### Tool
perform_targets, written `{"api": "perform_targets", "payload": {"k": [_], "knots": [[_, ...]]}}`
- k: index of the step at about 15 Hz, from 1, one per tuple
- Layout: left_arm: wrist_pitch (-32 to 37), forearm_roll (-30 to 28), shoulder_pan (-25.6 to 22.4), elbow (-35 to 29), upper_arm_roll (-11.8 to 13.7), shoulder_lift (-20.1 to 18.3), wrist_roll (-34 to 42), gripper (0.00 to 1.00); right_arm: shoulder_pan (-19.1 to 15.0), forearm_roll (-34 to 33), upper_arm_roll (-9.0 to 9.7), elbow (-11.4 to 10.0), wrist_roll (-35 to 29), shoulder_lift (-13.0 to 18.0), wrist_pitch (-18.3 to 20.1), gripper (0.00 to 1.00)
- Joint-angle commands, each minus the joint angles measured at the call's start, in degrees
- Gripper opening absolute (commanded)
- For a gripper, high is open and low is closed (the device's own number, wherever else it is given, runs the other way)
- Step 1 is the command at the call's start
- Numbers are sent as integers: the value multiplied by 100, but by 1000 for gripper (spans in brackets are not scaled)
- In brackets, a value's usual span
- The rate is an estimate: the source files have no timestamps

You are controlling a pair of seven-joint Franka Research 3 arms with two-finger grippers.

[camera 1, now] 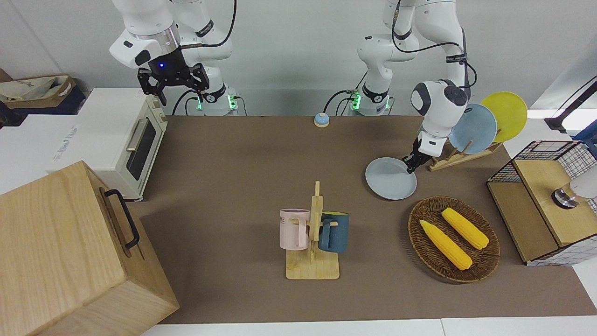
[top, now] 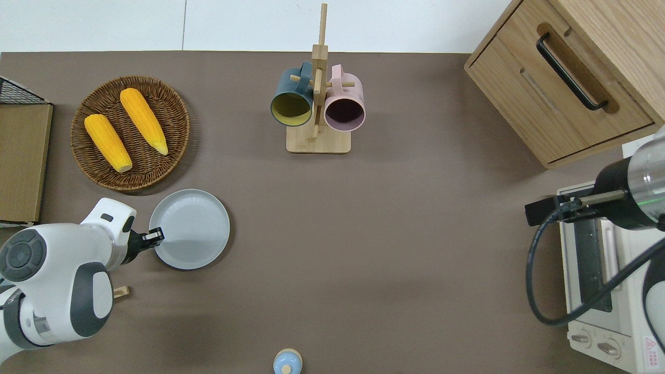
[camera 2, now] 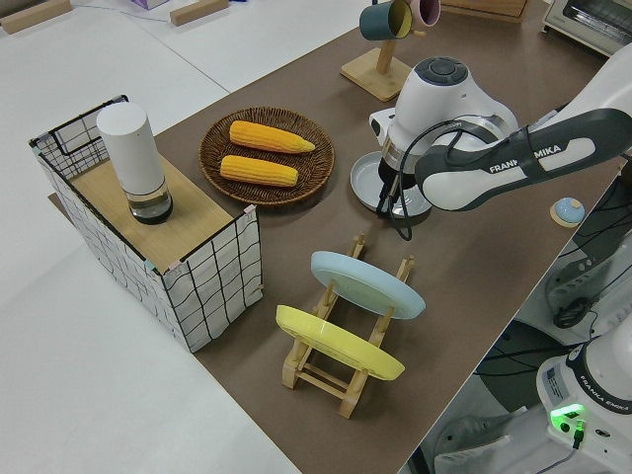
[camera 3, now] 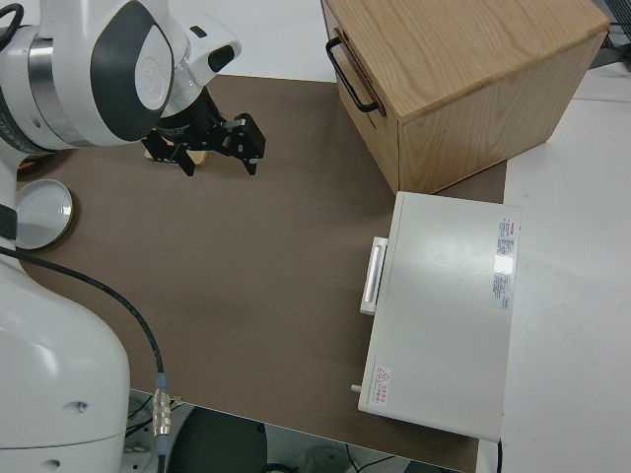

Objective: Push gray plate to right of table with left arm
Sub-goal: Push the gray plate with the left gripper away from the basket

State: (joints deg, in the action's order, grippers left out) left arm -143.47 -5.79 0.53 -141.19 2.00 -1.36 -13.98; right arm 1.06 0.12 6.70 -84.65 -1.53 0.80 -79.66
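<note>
Left claw [top: 154,237] is down at the rim of the round pale gray plate [top: 192,228], on its left-arm-end edge; it's shut. Plate lies flat on the brown worktop [top: 363,234], just nearer the robots than the round wicker basket [top: 156,166] holding two corn cobs [top: 124,127]. Wooden mug rack [top: 318,104] stands farther out toward the middle. Right arm parked, claw [camera 1: 172,79] spread open.
</note>
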Motion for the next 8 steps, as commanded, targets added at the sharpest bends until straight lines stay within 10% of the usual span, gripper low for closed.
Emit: {"api": "perform_targets", "payload": {"k": [1,8], "knots": [[-111,-1,474,-93,38,154,-622,0,-115,59,77,45,-14,17,83,983],[-102,-1,1098,-58,38,224,-1501,0,-115,59,77,45,-5,17,83,983]]}}
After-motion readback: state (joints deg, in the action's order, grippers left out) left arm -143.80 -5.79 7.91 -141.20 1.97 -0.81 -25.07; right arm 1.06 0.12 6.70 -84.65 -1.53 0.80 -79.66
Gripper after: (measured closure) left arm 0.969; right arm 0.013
